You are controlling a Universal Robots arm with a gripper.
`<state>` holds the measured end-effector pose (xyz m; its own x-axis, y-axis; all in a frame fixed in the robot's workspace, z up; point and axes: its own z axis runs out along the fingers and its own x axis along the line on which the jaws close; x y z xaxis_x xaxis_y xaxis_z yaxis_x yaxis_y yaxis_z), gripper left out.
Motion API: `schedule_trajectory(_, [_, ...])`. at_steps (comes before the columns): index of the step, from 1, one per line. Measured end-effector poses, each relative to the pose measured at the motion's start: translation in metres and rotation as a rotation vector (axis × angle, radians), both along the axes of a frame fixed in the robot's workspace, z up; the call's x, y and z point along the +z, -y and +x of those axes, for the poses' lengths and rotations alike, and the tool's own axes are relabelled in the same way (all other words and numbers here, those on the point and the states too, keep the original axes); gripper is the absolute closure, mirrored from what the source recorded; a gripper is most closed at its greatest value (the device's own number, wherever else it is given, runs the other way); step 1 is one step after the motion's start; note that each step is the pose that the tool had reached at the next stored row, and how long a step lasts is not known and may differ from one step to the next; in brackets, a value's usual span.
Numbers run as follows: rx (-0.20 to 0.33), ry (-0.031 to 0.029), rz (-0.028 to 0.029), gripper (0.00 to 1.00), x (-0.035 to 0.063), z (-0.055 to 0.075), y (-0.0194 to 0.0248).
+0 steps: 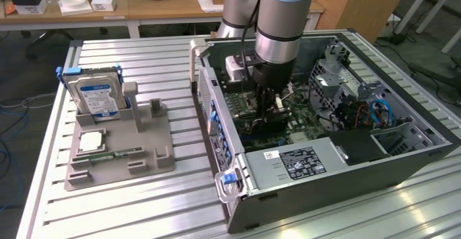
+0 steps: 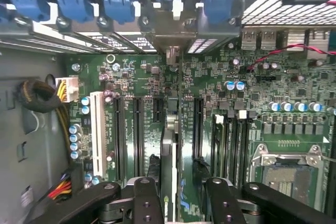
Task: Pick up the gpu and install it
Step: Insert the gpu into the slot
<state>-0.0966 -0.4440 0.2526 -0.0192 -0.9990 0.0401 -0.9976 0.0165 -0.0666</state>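
The gpu (image 2: pixel 169 145) stands on edge in a motherboard (image 2: pixel 210 93) slot inside the open computer case (image 1: pixel 346 169), its end bracket against the case's rear slots. The gripper (image 2: pixel 176 195) sits directly over the card, fingers (image 2: pixel 147 198) parted to either side and not clamping it. On the exterior view's left, a hard drive (image 1: pixel 97 96) stands in a grey holder (image 1: pixel 119 152).

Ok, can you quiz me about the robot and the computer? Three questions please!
1. True or false: the gpu stands on edge on the motherboard, between the end effector fingers.
2. What stands in the grey holder? A) hard drive B) fan C) keyboard
3. Fill in: the end effector is reaching inside the computer ____.

Key: 1 true; 2 A; 3 case.
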Motion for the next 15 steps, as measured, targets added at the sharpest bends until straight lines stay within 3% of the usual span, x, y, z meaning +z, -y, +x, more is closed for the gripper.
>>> schedule_trajectory(11, [0.000, 0.0022, 0.0011, 0.61, 0.0214, 0.000, 0.0000])
schedule_trajectory(15, [0.000, 0.0022, 0.0010, 0.75, 0.0248, 0.000, 0.0000])
